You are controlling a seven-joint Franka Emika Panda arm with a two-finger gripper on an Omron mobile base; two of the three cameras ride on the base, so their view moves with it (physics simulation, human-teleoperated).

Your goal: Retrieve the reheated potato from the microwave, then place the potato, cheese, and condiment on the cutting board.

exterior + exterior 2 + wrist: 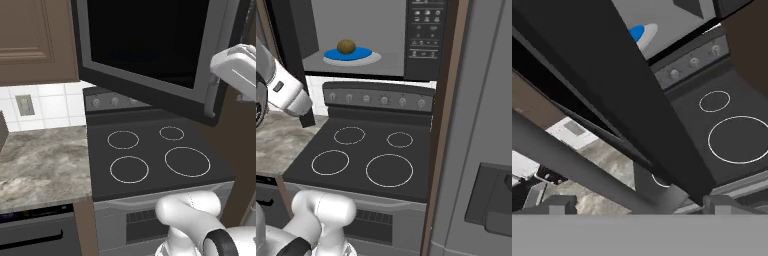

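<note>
The microwave (426, 35) hangs above the stove with its door (150, 35) swung wide open. Inside, the brownish potato (346, 46) rests on a blue plate (351, 54) on the white turntable. My gripper (639, 202) is open beside the door's outer edge, and the long grey bar handle (572, 160) runs down between its two fingertips (562, 204). From the left base view my white hand (237, 65) sits next to the handle (214, 95). My white hand (307, 119) shows at the left of the right base view. The cheese, condiment and cutting board are out of view.
A black stovetop (150, 150) with ring burners lies below the microwave, its knob panel (376, 99) behind. A marbled counter (40, 160) extends to the left, with a wall outlet (24, 105) above. A tall grey appliance (481, 125) stands at the right.
</note>
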